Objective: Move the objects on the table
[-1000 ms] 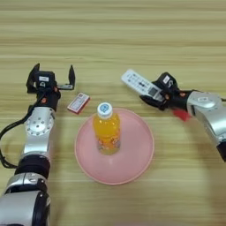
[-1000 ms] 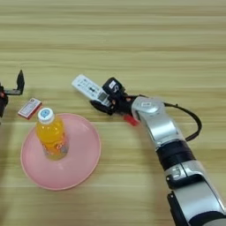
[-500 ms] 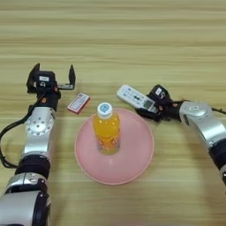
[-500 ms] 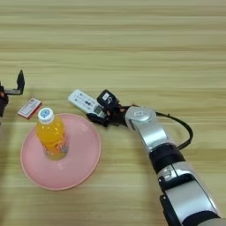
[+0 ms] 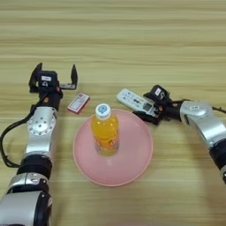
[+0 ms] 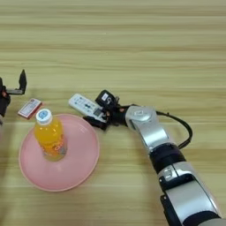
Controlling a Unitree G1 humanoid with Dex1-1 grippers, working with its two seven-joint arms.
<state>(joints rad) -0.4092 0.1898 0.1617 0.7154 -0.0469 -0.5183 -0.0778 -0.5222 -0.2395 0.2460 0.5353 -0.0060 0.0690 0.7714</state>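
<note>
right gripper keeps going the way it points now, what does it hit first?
The right gripper, opening to release the remote, points toward the robot's left. Carried straight on, the remote's tip would probably pass behind the bottle standing on the plate and the flat red-and-white box, toward the open left gripper; depth unclear.

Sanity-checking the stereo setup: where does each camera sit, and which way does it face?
Left eye view: head camera, looking down on the table; shows the open left gripper with its whole arm, and the right gripper releasing the remote.
Right eye view: same head, same downward look, reaching further right; more right arm, one left finger only.
Shared: plate, bottle, flat red-and-white box.
</note>
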